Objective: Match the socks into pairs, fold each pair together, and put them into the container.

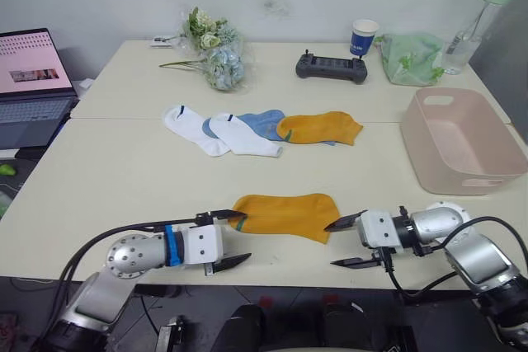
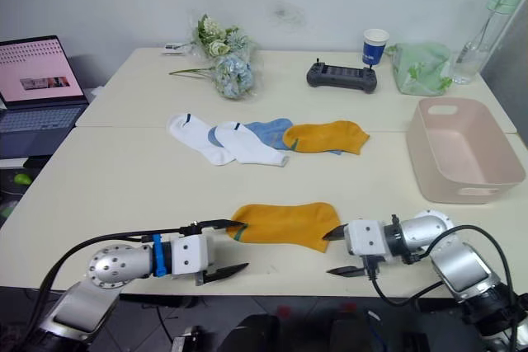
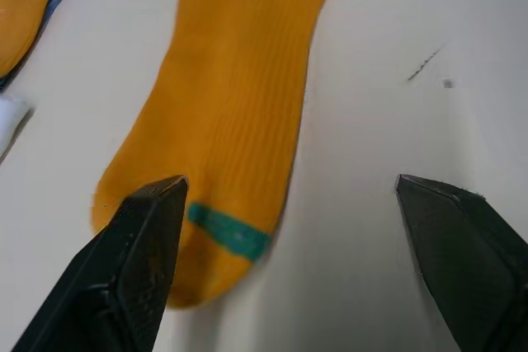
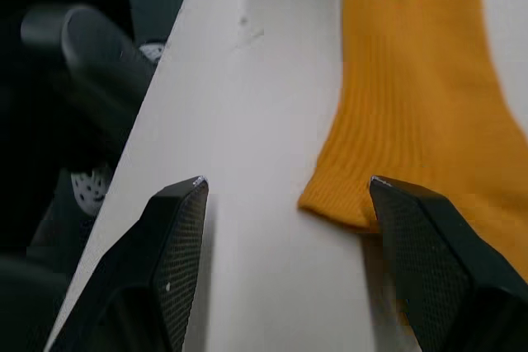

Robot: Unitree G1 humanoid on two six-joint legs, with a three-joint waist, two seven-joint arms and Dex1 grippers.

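Observation:
One mustard-orange sock [image 1: 285, 216] lies flat near the table's front edge, its green-marked toe toward my left gripper [image 1: 242, 237]. That gripper is open, one fingertip at the toe [image 3: 227, 232] and the other off the sock toward the table's front edge. My right gripper [image 1: 332, 245] is open at the sock's cuff end [image 4: 421, 96], one finger at the cuff and the other over bare table. Farther back lies a row of two white socks [image 1: 186, 125] [image 1: 243, 133], a light blue sock [image 1: 264, 121] and a second mustard sock [image 1: 320, 128], overlapping. The pink container [image 1: 427, 152] stands at the right, nothing in it.
Along the back stand a flower bunch [image 1: 216, 51], a black controller [image 1: 332, 68], a paper cup [image 1: 363, 37], a pale green bag [image 1: 410, 58] and a bottle [image 1: 478, 22]. A laptop [image 1: 33, 80] sits at the far left. The table's front edge runs just below both grippers.

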